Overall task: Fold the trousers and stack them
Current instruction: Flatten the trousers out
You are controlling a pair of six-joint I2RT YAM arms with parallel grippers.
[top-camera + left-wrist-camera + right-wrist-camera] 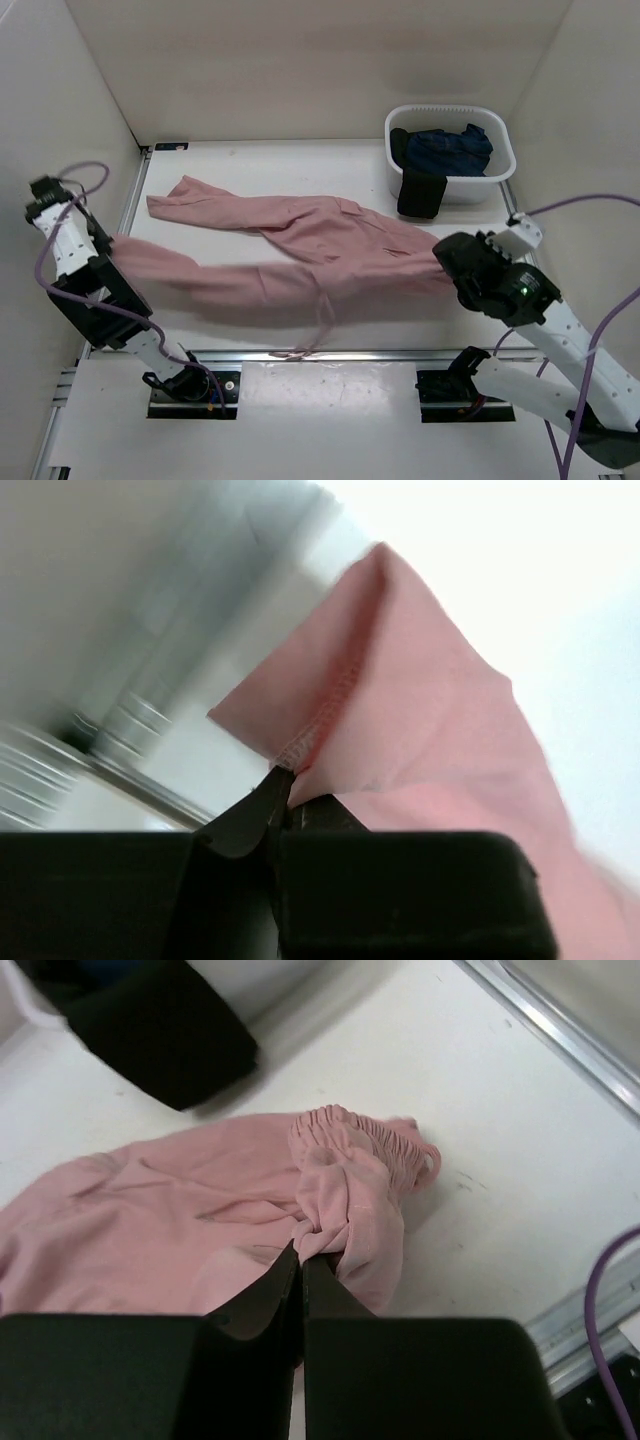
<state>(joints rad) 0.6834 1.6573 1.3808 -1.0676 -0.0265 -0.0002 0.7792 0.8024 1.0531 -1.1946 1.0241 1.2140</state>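
Step in hand, as I read it: the 1st fold, lengthwise, near leg over far leg; stacking not started. The trousers stretch left to right across the middle of the surface, waist at the right, 2 legs running left. The far leg lies flat toward the far left corner; the near leg looks taut and blurred in the top view, probably lifted at its left end. The left fingers are closed on the hem of the near leg, seam pinched at the tips. The right fingers are closed on a bunched fold just near of the gathered waistband. The left arm sits at the left edge, elbow folded, wrist aimed right into the scene; the right arm reaches from the near right, wrist raised and aimed left at the waist. Next move calls for both ends carried toward the far side together, at matched height and with tension kept, so that the near leg lands on the far one without sagging in the middle. Risks: thin cloth could slip from a tip pinch; the drawstring trails to the near edge of the surface and could drag. The basket at far right, holding a navy garment with a black garment over its rim, is near the right fingers; keep clear.
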